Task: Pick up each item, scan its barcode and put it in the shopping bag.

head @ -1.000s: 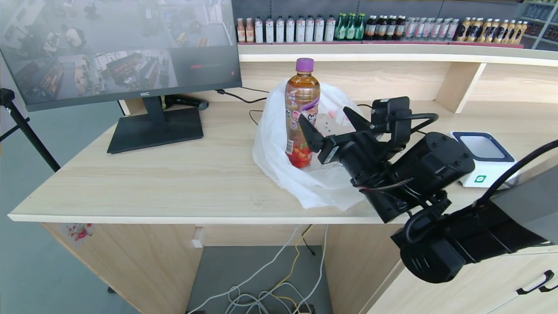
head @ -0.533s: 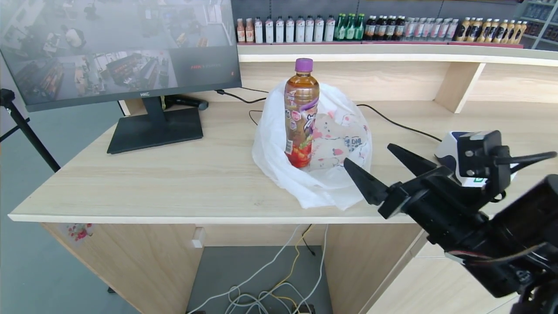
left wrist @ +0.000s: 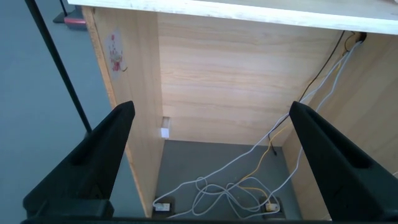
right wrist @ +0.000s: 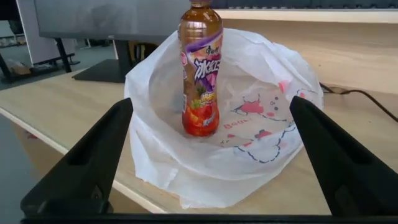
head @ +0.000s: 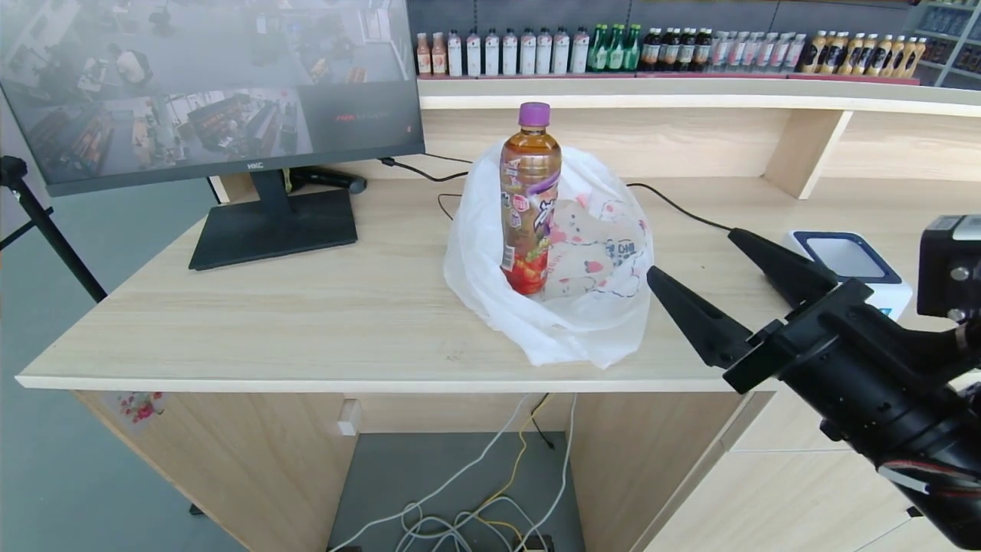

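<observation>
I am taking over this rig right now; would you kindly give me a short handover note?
Right gripper: open, empty, in the air right of the shopping bag, apart from it.
Left gripper: open, empty, low, facing the space under the counter.
Purple-capped drink bottle stands upright inside the bag on the counter; barcode scanner sits to the bag's right.
Done: bottle bagged. Left: any further items; scanning cannot be confirmed.
</observation>
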You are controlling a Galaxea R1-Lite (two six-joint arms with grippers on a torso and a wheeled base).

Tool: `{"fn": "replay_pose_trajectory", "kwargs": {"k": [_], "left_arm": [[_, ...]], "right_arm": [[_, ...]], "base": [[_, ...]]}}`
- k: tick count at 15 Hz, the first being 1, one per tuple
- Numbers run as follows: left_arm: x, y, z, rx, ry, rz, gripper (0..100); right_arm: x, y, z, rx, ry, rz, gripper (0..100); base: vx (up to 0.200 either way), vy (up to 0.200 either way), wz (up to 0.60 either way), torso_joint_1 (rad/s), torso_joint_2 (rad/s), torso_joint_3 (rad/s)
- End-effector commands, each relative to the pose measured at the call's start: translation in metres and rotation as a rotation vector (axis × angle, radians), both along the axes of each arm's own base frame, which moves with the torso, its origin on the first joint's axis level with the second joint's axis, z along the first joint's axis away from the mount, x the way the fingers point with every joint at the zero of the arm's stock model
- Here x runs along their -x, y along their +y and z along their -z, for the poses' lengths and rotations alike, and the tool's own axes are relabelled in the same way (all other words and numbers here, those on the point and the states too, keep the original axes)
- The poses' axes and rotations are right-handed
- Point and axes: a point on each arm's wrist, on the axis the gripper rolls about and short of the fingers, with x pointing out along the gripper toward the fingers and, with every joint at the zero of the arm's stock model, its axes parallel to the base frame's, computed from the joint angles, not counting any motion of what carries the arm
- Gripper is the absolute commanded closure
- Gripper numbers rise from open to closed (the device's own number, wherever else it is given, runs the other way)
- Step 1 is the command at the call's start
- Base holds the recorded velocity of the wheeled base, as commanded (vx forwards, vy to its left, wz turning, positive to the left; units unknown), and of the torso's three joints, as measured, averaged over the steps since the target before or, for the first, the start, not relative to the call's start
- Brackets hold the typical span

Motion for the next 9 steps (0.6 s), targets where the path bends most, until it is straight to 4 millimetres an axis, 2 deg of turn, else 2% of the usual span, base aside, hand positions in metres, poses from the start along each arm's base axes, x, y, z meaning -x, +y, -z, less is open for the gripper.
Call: {"fn": "replay_pose_trajectory", "kwargs": {"k": [1, 9], "left_arm": [[0.0, 0.0, 0.0, 0.001, 0.0, -0.001, 0], [0.0, 0.0, 0.0, 0.001, 0.0, -0.001, 0]], "right_arm": [[-0.0204, 0.0003, -0.0008, -0.017, 0.005, 0.043, 0], [-0.0214, -0.0047, -0.0009, -0.025, 0.01, 0.057, 0]], "base": [[0.0, 0.0, 0.0, 0.0, 0.0, 0.0], [0.0, -0.2, 0.0, 0.004, 0.0, 0.001]]}}
